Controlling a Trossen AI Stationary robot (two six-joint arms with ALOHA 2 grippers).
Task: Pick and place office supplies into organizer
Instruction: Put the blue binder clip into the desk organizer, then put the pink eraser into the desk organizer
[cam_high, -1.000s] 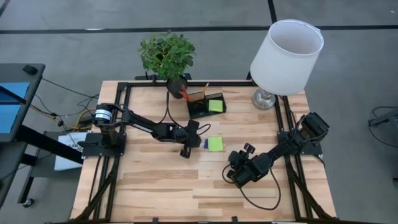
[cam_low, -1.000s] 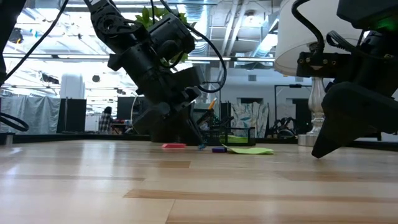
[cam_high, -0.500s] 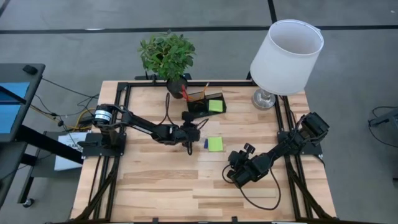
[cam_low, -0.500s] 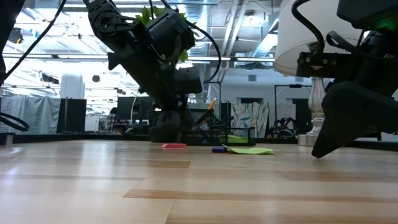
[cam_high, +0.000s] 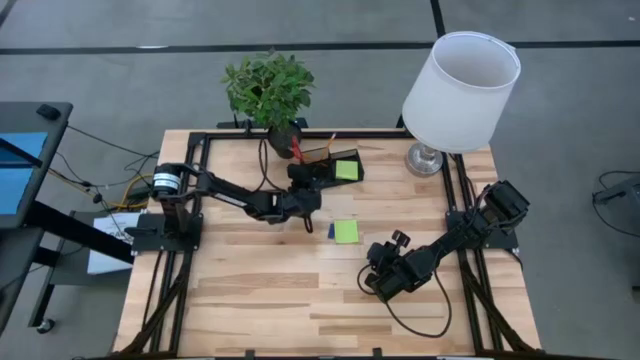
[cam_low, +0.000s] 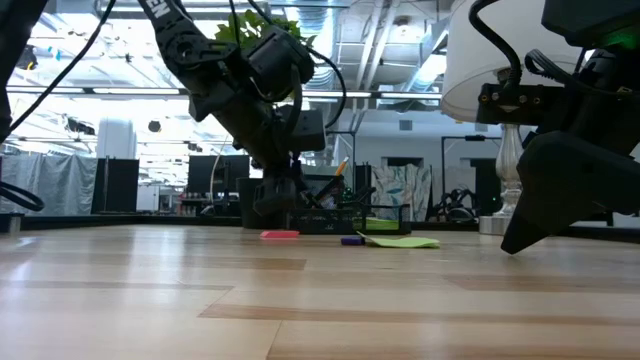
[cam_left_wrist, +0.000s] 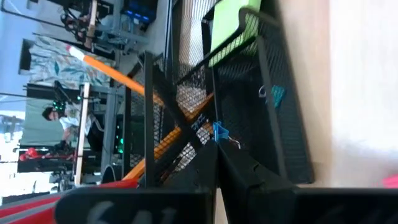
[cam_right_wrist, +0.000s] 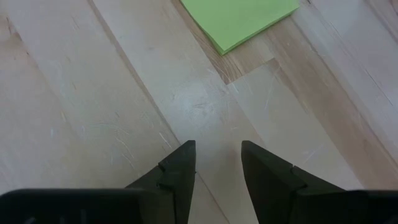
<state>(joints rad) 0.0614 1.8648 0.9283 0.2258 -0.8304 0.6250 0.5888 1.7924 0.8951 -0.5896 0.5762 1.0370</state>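
Observation:
The dark mesh organizer (cam_high: 328, 168) stands near the table's far edge. It holds orange pencils (cam_left_wrist: 124, 81), red-handled scissors (cam_high: 296, 150) and one lime-green pad (cam_high: 347, 170). My left gripper (cam_high: 303, 174) is at the organizer's left end, shut on a tiny blue clip (cam_left_wrist: 219, 131) over the mesh (cam_left_wrist: 255, 118). A second green pad (cam_high: 345, 232) lies flat on the table, with a blue piece (cam_high: 331, 231) beside it and a pink piece (cam_low: 279, 235) nearby. My right gripper (cam_high: 378, 281) hovers open, nearer than that pad (cam_right_wrist: 239, 18). My left gripper pinches the small blue clip (cam_left_wrist: 220, 133) between its two fingertips (cam_left_wrist: 208, 163). The clip sticks out just beyond the tips, lifted clear, with the organizer's mesh wall right behind it. Whether the clip touches the mesh, I cannot tell.
A potted plant (cam_high: 268, 88) stands just behind the organizer. A white-shaded lamp (cam_high: 460, 90) stands at the far right corner. A black frame (cam_high: 205, 150) runs along the table's edges. Bare wood (cam_high: 270, 300) fills the near half.
My left gripper has risen from the table beside the loose green pad. It has travelled toward the far edge and now stands at the organizer's left end. The pad and the pieces on the table have stayed put.

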